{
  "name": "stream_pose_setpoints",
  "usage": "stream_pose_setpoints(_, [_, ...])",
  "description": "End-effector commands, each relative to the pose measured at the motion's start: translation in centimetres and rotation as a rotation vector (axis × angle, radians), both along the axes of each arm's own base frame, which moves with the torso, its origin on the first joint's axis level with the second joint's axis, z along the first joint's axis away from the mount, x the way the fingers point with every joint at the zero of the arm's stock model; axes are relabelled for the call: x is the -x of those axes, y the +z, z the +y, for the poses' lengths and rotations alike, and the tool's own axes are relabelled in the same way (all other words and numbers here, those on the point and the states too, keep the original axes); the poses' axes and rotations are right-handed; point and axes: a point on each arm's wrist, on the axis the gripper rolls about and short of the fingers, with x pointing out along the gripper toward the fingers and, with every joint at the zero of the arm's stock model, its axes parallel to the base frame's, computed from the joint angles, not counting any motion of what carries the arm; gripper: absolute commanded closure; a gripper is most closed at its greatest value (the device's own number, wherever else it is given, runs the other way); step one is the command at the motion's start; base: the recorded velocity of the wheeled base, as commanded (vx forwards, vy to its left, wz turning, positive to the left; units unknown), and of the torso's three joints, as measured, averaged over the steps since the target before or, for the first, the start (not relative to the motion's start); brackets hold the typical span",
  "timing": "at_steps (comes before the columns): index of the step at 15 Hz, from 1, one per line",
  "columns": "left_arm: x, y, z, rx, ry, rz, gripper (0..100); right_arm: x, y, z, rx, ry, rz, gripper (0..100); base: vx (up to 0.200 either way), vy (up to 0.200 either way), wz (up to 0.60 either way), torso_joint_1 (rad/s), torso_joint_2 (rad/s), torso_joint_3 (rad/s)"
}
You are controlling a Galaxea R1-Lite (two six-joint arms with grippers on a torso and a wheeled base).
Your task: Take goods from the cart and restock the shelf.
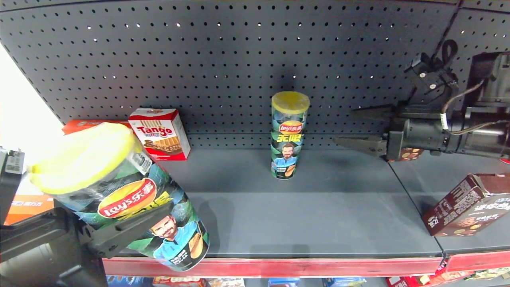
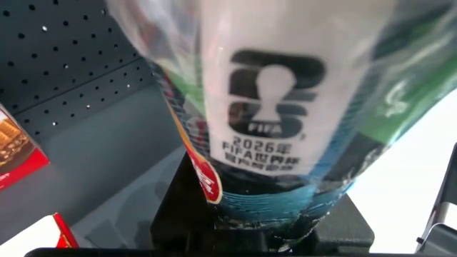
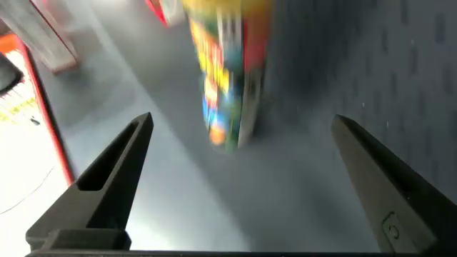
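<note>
A tall chip can (image 1: 289,135) with a yellow lid stands upright on the dark shelf (image 1: 318,207), near the pegboard back. My right gripper (image 1: 350,128) hangs open to its right, fingers pointing at it with a gap between. From the right wrist the same can (image 3: 230,71) stands ahead, beyond the open fingers (image 3: 118,171). My left gripper (image 1: 103,235) is shut on a second chip can (image 1: 127,195), tilted, at the shelf's front left. In the left wrist view that can (image 2: 278,107) fills the frame close up.
A red and white wafer box (image 1: 161,133) stands at the back left, with an orange box (image 1: 85,125) to its left. A brown box (image 1: 464,205) lies tilted at the right. The red shelf edge (image 1: 279,266) runs along the front.
</note>
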Motion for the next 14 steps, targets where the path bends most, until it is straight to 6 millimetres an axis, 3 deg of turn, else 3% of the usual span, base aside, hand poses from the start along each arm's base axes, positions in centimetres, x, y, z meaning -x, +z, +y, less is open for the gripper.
stream_pose_setpoints(1, [-0.2,-0.1,-0.1,-0.003,0.001,0.008,100,-3.8,-1.2,1.1,-0.012,0.102,-0.019,0,0.000,0.000,0.00,0.000,0.00,0.000])
stream_pose_setpoints(5, [-0.2,-0.1,-0.1,0.003,0.000,0.014,100,-6.1,-2.7,2.6,-0.032,0.203,-0.052,0,0.000,0.000,0.00,0.000,0.00,0.000])
stream_pose_setpoints(9, [-0.1,-0.2,-0.1,0.006,-0.002,0.017,100,-6.8,-3.2,2.5,-0.042,0.259,-0.047,0,0.000,0.000,0.00,0.000,0.00,0.000])
stream_pose_setpoints(14, [0.0,-0.4,0.0,0.004,-0.001,0.027,100,-9.2,-4.6,3.7,-0.042,0.286,-0.027,0,0.000,0.000,0.00,0.000,0.00,0.000])
